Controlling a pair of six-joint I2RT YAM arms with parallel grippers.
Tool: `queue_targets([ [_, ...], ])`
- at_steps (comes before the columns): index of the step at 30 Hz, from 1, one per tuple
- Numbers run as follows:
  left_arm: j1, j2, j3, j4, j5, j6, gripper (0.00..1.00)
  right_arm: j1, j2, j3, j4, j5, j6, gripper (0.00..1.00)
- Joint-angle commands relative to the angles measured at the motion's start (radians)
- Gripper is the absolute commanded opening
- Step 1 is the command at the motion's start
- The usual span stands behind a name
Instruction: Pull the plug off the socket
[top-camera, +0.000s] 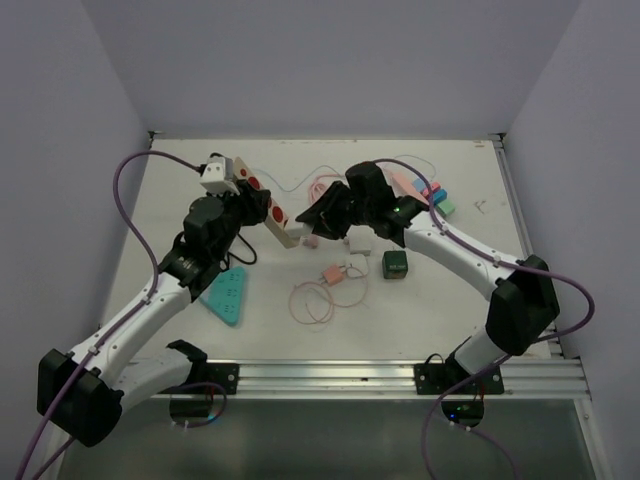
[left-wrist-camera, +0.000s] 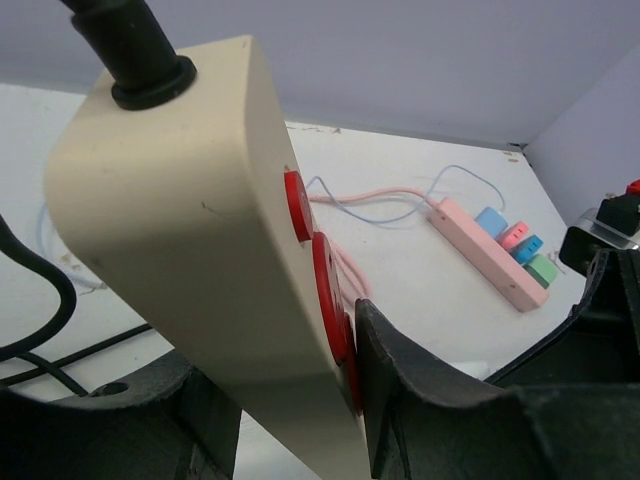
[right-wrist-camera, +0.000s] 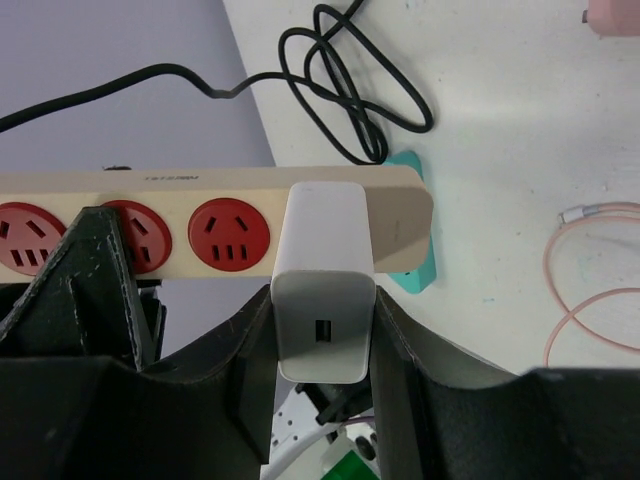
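Mid-frame above the table (top-camera: 430, 310), your left claw (left-wrist-camera: 290, 400) pinches the strip (right-wrist-camera: 200, 180) while your right claw (right-wrist-camera: 322, 340) pinches the white plug (right-wrist-camera: 322, 260), seated at the strip's end.

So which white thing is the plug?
Find the long cream strip with red sockets, held up off the table. At its end sits a white block, the plug, squeezed by the right pincer. The other white blocks lie loose on the table; only this one is stuck in the strip.
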Motion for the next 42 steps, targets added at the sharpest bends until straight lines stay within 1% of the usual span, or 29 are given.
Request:
queue_targets([
  [1, -0.015, 0.019, 0.029, 0.016, -0.192, 0.097, 0.0, 0.013, 0.038, 0.173, -0.156, 0.072, -0.044, 0.0],
  [2, -0.028, 0.019, 0.032, 0.019, -0.175, 0.086, 0.0, 0.019, 0.086, 0.204, -0.174, 0.084, -0.055, 0.0],
  [4, -0.062, 0.024, 0.045, 0.027, -0.167, 0.074, 0.0, 0.025, 0.127, 0.26, -0.213, 0.078, -0.077, 0.0],
  [5, -0.072, 0.027, 0.046, 0.027, -0.182, 0.074, 0.0, 0.034, 0.164, 0.307, -0.23, 0.075, -0.087, 0.0],
  [7, -0.082, 0.03, 0.042, 0.024, -0.218, 0.091, 0.0, 0.041, 0.18, 0.344, -0.259, 0.064, -0.103, 0.0],
  [8, -0.082, 0.03, 0.037, 0.022, -0.27, 0.103, 0.0, 0.042, 0.18, 0.353, -0.26, 0.058, -0.107, 0.0],
  [11, -0.08, 0.028, 0.022, 0.007, -0.365, 0.155, 0.0, 0.024, 0.146, 0.34, -0.29, 0.055, -0.132, 0.0],
  [13, -0.06, 0.019, 0.017, -0.011, -0.377, 0.145, 0.0, -0.001, 0.088, 0.306, -0.274, 0.044, -0.134, 0.0],
  [14, -0.042, 0.017, 0.017, -0.024, -0.356, 0.129, 0.0, -0.031, 0.062, 0.26, -0.264, 0.046, -0.134, 0.0],
  [15, 0.002, 0.017, 0.021, -0.048, -0.338, 0.094, 0.0, -0.048, 0.015, 0.234, -0.25, 0.044, -0.135, 0.0],
  [18, 0.079, 0.025, 0.037, -0.08, -0.284, 0.053, 0.0, -0.107, -0.059, 0.127, -0.163, 0.025, -0.149, 0.0],
  [21, 0.09, 0.04, 0.069, -0.109, -0.278, 0.028, 0.0, -0.131, -0.139, 0.006, -0.097, 0.028, -0.163, 0.0],
  [22, 0.09, 0.045, 0.083, -0.148, -0.281, -0.007, 0.0, -0.131, -0.173, -0.081, -0.016, 0.02, -0.135, 0.0],
  [24, 0.09, 0.05, 0.092, -0.154, -0.258, -0.021, 0.0, -0.134, -0.208, -0.171, 0.069, 0.006, -0.121, 0.0],
  [25, 0.09, 0.045, 0.089, -0.148, -0.244, -0.023, 0.0, -0.134, -0.222, -0.249, 0.139, 0.003, -0.139, 0.0],
  [27, 0.09, 0.027, 0.075, -0.139, -0.212, -0.021, 0.0, -0.136, -0.253, -0.314, 0.178, -0.012, -0.187, 0.0],
  [28, 0.09, 0.019, 0.069, -0.136, -0.204, -0.016, 0.0, -0.14, -0.264, -0.372, 0.193, -0.017, -0.239, 0.0],
  [30, 0.09, 0.008, 0.057, -0.146, -0.189, -0.015, 0.0, -0.14, -0.296, -0.435, 0.219, -0.032, -0.278, 0.0],
  [31, 0.09, 0.005, 0.051, -0.146, -0.181, -0.015, 0.0, -0.142, -0.308, -0.503, 0.27, -0.041, -0.316, 0.0],
  [32, 0.092, 0.004, 0.045, -0.146, -0.161, -0.015, 0.0, -0.145, -0.317, -0.533, 0.272, -0.045, -0.336, 0.0],
  [33, 0.093, 0.002, 0.032, -0.142, -0.151, -0.018, 0.0, -0.145, -0.325, -0.559, 0.27, -0.046, -0.357, 0.0],
  [34, 0.095, 0.005, 0.028, -0.14, -0.14, -0.018, 0.0, -0.147, -0.322, -0.605, 0.308, -0.063, -0.391, 0.0],
  [36, 0.101, 0.02, 0.028, -0.137, -0.111, -0.019, 0.0, -0.148, -0.301, -0.656, 0.356, -0.098, -0.408, 0.0],
  [37, 0.104, 0.03, 0.029, -0.136, -0.097, -0.019, 0.0, -0.148, -0.287, -0.698, 0.424, -0.13, -0.408, 0.0],
  [39, 0.115, 0.06, 0.041, -0.128, -0.089, -0.015, 0.0, -0.148, -0.256, -0.728, 0.482, -0.161, -0.408, 0.0],
  [42, 0.13, 0.118, 0.077, -0.128, -0.083, -0.004, 0.0, -0.147, -0.173, -0.727, 0.528, -0.183, -0.443, 0.0],
])
